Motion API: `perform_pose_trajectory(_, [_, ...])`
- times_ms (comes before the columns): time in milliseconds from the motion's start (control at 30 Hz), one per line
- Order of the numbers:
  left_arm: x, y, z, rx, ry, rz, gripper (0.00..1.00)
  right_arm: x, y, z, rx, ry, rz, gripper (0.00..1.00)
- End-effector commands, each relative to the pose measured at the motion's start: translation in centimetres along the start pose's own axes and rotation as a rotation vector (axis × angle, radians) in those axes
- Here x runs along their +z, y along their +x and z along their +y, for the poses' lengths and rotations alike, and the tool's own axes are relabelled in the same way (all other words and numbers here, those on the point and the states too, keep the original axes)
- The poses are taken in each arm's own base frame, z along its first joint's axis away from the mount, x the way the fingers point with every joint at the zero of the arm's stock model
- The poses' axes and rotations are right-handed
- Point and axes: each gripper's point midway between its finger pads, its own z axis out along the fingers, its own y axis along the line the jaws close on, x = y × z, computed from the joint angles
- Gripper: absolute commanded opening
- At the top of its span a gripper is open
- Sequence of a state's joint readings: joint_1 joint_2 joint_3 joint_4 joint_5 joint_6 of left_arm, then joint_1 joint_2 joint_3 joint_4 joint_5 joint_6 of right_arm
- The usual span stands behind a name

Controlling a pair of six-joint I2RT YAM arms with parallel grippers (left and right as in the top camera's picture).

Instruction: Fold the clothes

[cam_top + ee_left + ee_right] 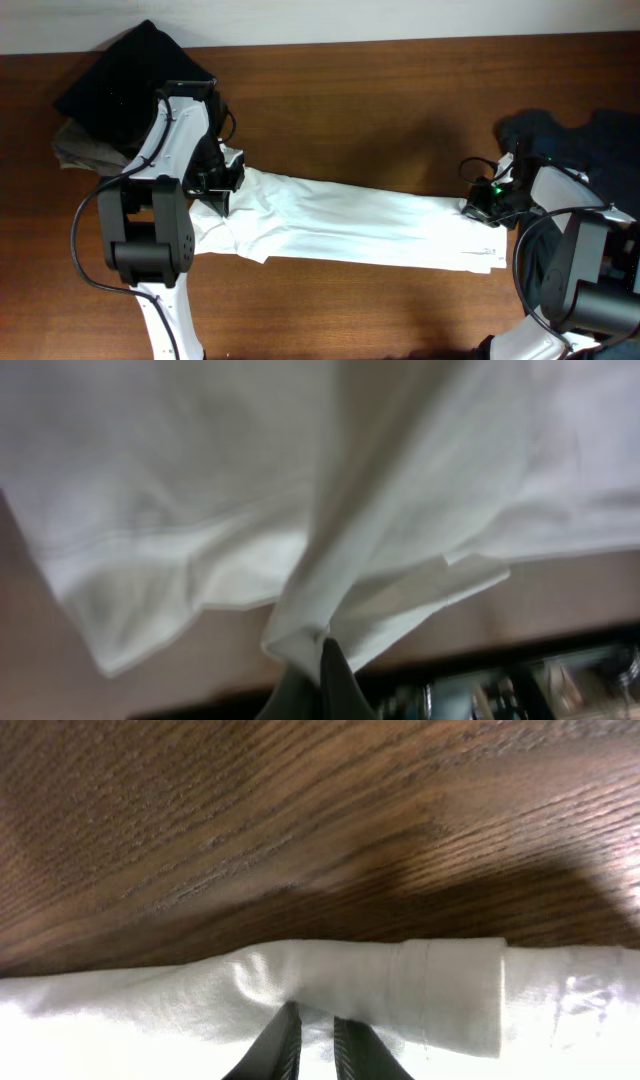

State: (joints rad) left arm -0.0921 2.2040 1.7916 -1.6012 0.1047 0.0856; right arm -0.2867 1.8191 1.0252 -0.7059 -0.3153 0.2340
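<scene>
Honestly there's more here than the worktop (380, 110) under me: dark brown wood with a clear grain, streaks running mostly side to side (super obvious in my right wrist view, close up, with a soft shadow across it). Along its far edge runs a pale strip (400, 18), plain off-white. Past one edge in my left wrist view sits some blurry clutter (540, 685), and I can't make it out.

The white shirt (350, 225) lies as a long narrow rumpled strip between black garment (125, 80) and dark garment (590, 135).
</scene>
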Motion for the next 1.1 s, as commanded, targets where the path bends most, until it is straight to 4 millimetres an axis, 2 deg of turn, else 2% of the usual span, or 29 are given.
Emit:
perform_pose_trajectory(0, [-1.0, 1.3, 0.6, -0.014, -0.033, 0.028, 0.01, 1.6, 1.6, -1.0, 0.044, 0.024, 0.043, 0.17])
perform_pose_trajectory(133, [-1.0, 2.0, 1.4, -0.035, -0.084, 0.059, 0.01, 1.6, 1.6, -1.0, 0.043, 0.024, 0.043, 0.17])
perform_pose_trajectory(200, [-1.4, 2.1, 3.9, -0.115, -0.227, 0.055, 0.01, 1.6, 1.6, -1.0, 0.043, 0.024, 0.043, 0.17])
perform_pose_trajectory(233, [-1.8, 1.7, 5.4, -0.166, -0.31, 0.028, 0.01, 1.6, 1.6, -1.0, 0.043, 0.023, 0.043, 0.17])
perform_pose_trajectory(267, [-1.9, 0.9, 5.9, -0.176, -0.323, -0.01, 0.02, 1.6, 1.6, -1.0, 0.044, 0.024, 0.043, 0.17])
perform_pose_trajectory(333, [-1.9, 0.2, 6.3, -0.187, -0.323, -0.041, 0.18, 1.6, 1.6, -1.0, 0.044, 0.024, 0.044, 0.17])
perform_pose_trajectory(367, [-2.0, -0.5, 6.6, -0.196, -0.319, -0.072, 0.34, 1.6, 1.6, -1.0, 0.043, 0.024, 0.044, 0.17])
perform_pose_trajectory(433, [-2.6, -1.2, 6.8, -0.204, -0.316, -0.107, 0.4, 1.6, 1.6, -1.0, 0.044, 0.024, 0.044, 0.17])
perform_pose_trajectory(500, [-4.3, -2.7, 5.6, -0.186, -0.256, -0.194, 0.41, 1.6, 1.6, -1.0, 0.044, 0.024, 0.043, 0.18])
perform_pose_trajectory(567, [-7.1, -6.0, 2.2, -0.044, -0.124, -0.354, 0.41, 1.6, 1.6, -1.0, 0.044, 0.024, 0.044, 0.19])
perform_pose_trajectory(667, [-9.4, -9.8, -1.3, 0.127, -0.092, -0.526, 0.41, 1.6, 1.6, -1.0, 0.044, 0.024, 0.043, 0.22])
perform_pose_trajectory(733, [-9.1, -11.0, -2.8, 0.21, -0.134, -0.554, 0.41, 1.6, 1.6, -1.0, 0.044, 0.024, 0.043, 0.22])
perform_pose_trajectory(800, [-7.7, -11.3, -3.2, 0.237, -0.186, -0.524, 0.4, 1.6, 1.6, -1.0, 0.044, 0.024, 0.043, 0.22])
perform_pose_trajectory(867, [-6.1, -11.5, -3.4, 0.29, -0.197, -0.487, 0.28, 1.6, 1.6, -1.0, 0.044, 0.024, 0.043, 0.22])
perform_pose_trajectory(900, [-5.3, -11.7, -3.4, 0.295, -0.197, -0.466, 0.24, 1.6, 1.6, -1.0, 0.043, 0.024, 0.043, 0.23])
perform_pose_trajectory(967, [-3.1, -11.5, -2.3, 0.28, -0.226, -0.384, 0.24, 1.6, 1.6, -1.0, 0.044, 0.024, 0.044, 0.23])
perform_pose_trajectory(1067, [-2.2, -11.6, -1.9, 0.275, -0.242, -0.351, 0.24, 1.6, 1.7, -1.0, 0.044, 0.025, 0.047, 0.23])
